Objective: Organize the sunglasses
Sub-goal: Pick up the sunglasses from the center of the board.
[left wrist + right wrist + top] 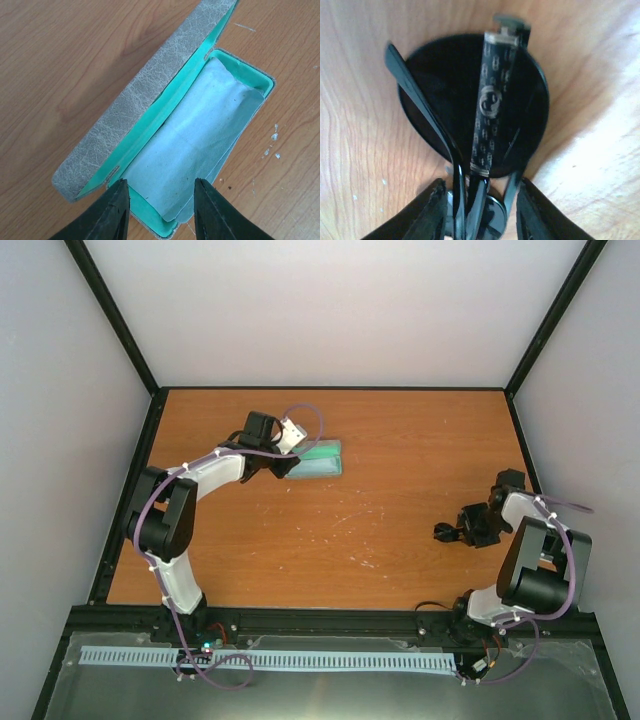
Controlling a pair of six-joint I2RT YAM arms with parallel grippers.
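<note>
The sunglasses [445,90] are folded, with their dark lenses facing the worktop [380,550]. They sit at the right gripper [482,184], near the worktop's right edge and closer to its near edge than its far one. One temple [490,105] has a patterned band and crosses the round lens. The other temple is plain and slants across it from the left. Both run down into the gap between the fingers, which stand close on either side of the bridge between the lenses. I cannot tell whether those jaws actually pinch the frame (the wrist view is blurred there).

The case [318,462] lies open towards the far edge, left of the middle and well apart from the sunglasses. Its grey lid [145,95] is tipped up along one long side, showing green lining. A pale blue cloth [200,135] lies spread inside the tray, one corner lapping over the rim.

The left gripper [161,184] hangs over the case's near end, jaws parted and holding nothing.
</note>
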